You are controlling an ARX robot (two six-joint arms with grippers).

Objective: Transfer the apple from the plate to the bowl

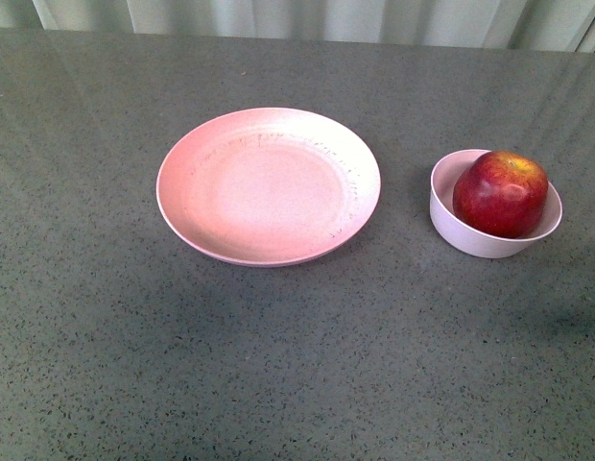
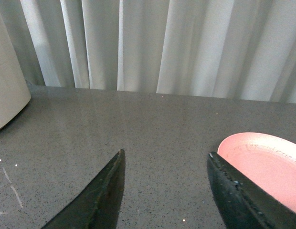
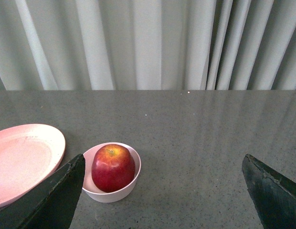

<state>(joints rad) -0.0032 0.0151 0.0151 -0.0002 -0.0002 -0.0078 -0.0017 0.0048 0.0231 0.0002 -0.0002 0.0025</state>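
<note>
One glossy dark red apple [image 1: 500,193], yellowish patch at the stem dimple, seated in one small pale pinkish-white round bowl [image 1: 470,238] with plain straight sides, near the right edge of the surface [image 1: 278,365]. One wide, shallow matte pink plate [image 1: 211,182], faint dark speckles along the rim, nothing on it, mid-surface, apart from the bowl. Surface dark grey, fine-speckled, stone-like. Pale pleated curtain [image 1: 317,19] behind the far edge. Left gripper [image 2: 167,160]: two dark tapered fingers spread, nothing between. Right gripper [image 3: 164,164]: fingers spread wide, holding nothing.
</note>
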